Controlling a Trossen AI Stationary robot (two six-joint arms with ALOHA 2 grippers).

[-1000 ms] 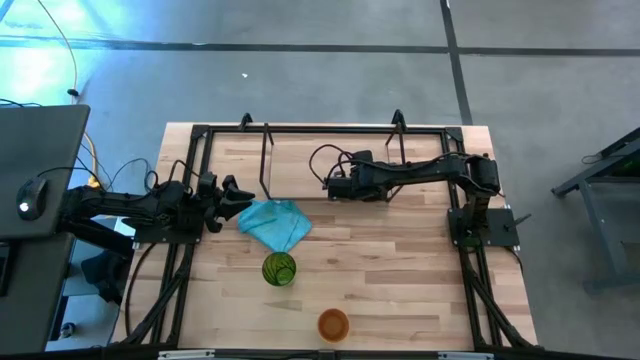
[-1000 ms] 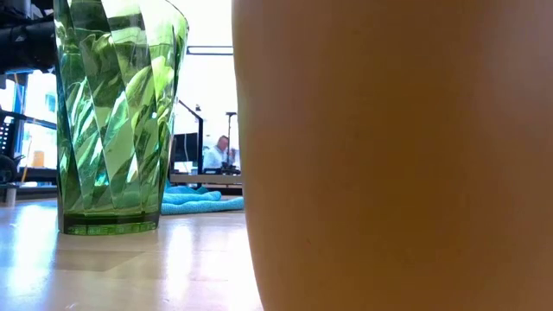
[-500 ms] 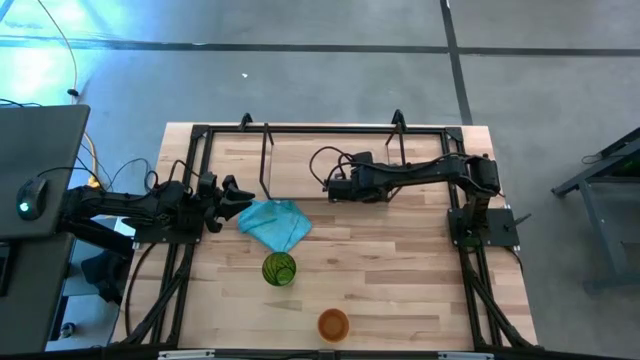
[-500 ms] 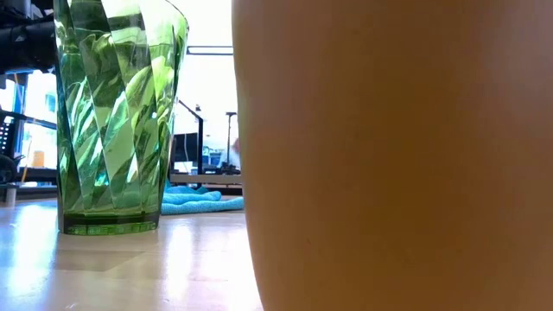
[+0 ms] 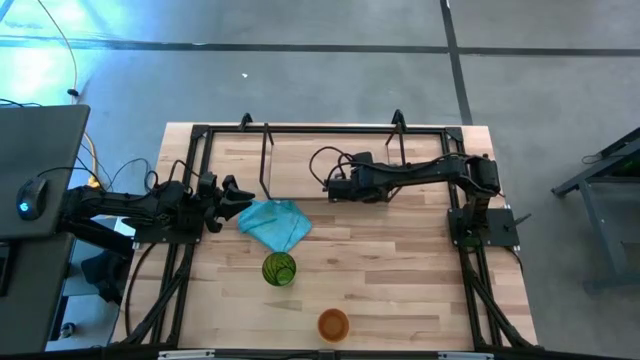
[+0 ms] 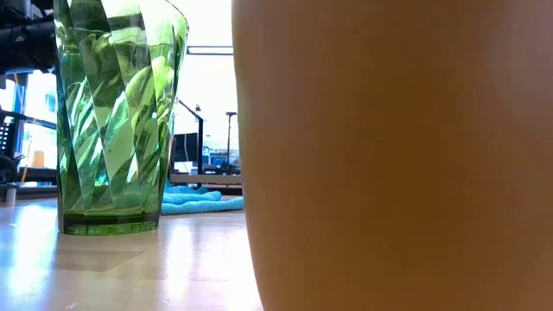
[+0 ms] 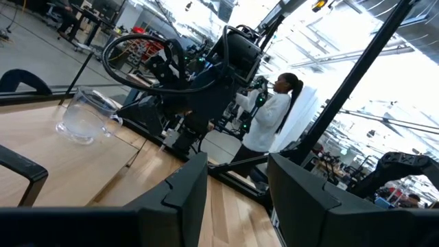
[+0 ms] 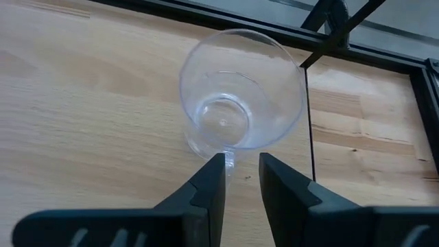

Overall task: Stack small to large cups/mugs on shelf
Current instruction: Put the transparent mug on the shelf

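Clear cup [image 8: 240, 110]: upright on shelf, beside shelf [image 5: 265, 160] leg. Right gripper [image 8: 240, 165]: fingers apart, astride its handle. Green cup [image 5: 279, 269], orange cup [image 5: 333, 324]: farther off. Left gripper [image 5: 232, 193]: parted, by teal cloth [image 5: 275, 224].

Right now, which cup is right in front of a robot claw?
The small clear glass cup. It sits just ahead of the right gripper, whose fingers are a little apart. The tall green ribbed cup and the orange cup stand far from both grippers.
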